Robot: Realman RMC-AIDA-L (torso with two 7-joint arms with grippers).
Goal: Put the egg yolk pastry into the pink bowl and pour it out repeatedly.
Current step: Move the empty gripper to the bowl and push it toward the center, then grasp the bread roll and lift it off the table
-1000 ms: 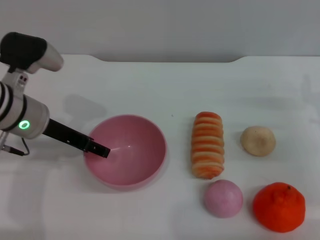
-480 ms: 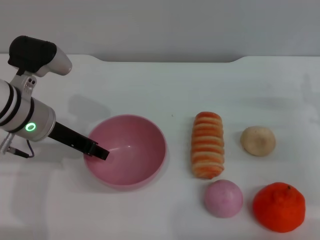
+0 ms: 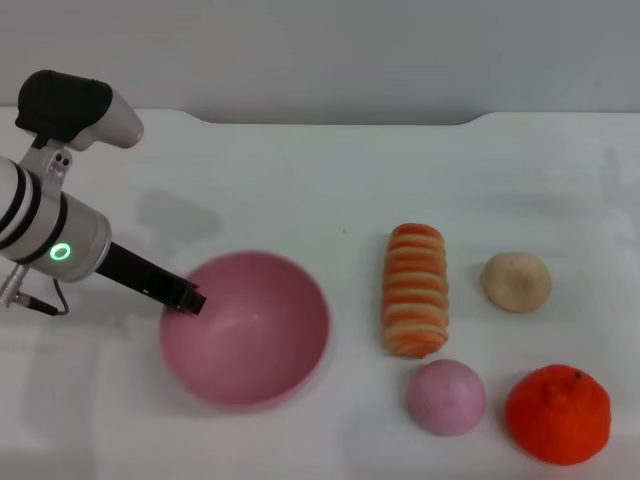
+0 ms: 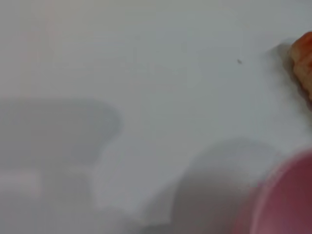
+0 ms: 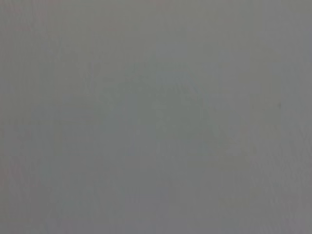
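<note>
At the left rim of the round glossy pink plastic bowl (image 3: 246,328), the left gripper (image 3: 188,298) pinches its wall (bowl empty, still at the table). The small pale beige egg yolk pastry (image 3: 516,281) sits well right, beyond the orange-striped bread roll (image 3: 415,290).

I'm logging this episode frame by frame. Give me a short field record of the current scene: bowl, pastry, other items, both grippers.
bowl: glossy round pink plastic bowl, empty, on the white table, looks tipped
pastry: pale beige rounded egg yolk pastry on the table, far from the bowl, on the robot's right
other items: long orange-striped bread roll, smooth pink ball, orange tangerine
left gripper: at the bowl's rim on the robot's left side, gripping it
right gripper: not in view
pastry in bowl: no
</note>
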